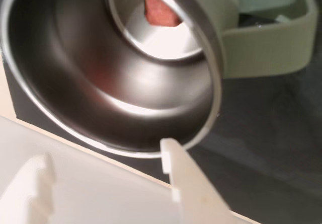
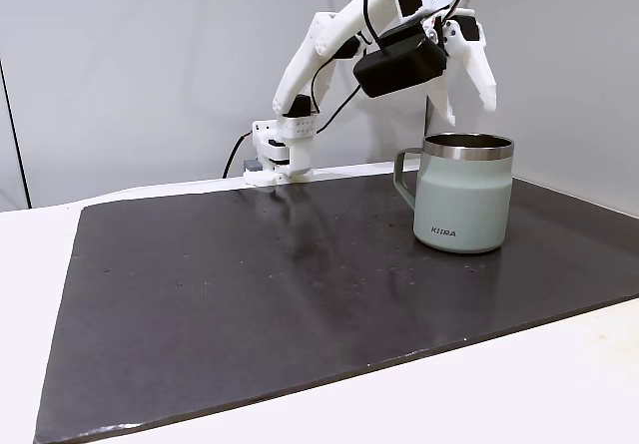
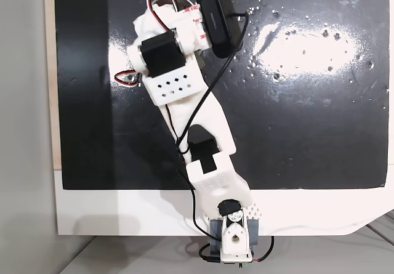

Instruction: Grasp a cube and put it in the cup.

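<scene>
White end effector (image 2: 469,115) up high, fingers spread apart, nothing held. Right under it, the green cup (image 2: 464,205), standing upright on the dark surface (image 2: 250,304), handle (on the left in a fixed view) sticking out sideways. Down below the fingertips, deep inside the shiny steel cup (image 1: 100,93), the little reddish cube (image 1: 161,12) lying on the bottom. Black camera box (image 3: 218,18) just beside the end effector

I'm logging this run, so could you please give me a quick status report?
Gripper open, empty, above the pale sage-green steel-rimmed mug. Small reddish-brown cube lying inside the mug on its steel bottom. Nothing in the way on the dark mat.
</scene>
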`<state>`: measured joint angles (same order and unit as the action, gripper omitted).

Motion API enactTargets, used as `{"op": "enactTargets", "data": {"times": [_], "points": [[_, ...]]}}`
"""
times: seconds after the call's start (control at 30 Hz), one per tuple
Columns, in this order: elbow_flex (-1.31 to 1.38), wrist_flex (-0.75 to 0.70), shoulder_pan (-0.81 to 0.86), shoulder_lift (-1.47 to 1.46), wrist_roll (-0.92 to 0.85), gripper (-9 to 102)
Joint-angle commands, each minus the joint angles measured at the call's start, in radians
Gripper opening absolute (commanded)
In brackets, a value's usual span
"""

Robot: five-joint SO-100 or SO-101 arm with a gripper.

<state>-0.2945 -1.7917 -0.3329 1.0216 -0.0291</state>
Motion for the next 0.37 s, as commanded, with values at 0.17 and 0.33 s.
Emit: {"op": "enactTargets", "data": {"times": [0.17, 0.33], "points": [[-0.006, -0.006, -0.003, 0.094, -0.006, 22], [-0.006, -0.006, -0.006, 0.097, -0.021, 22]]}}
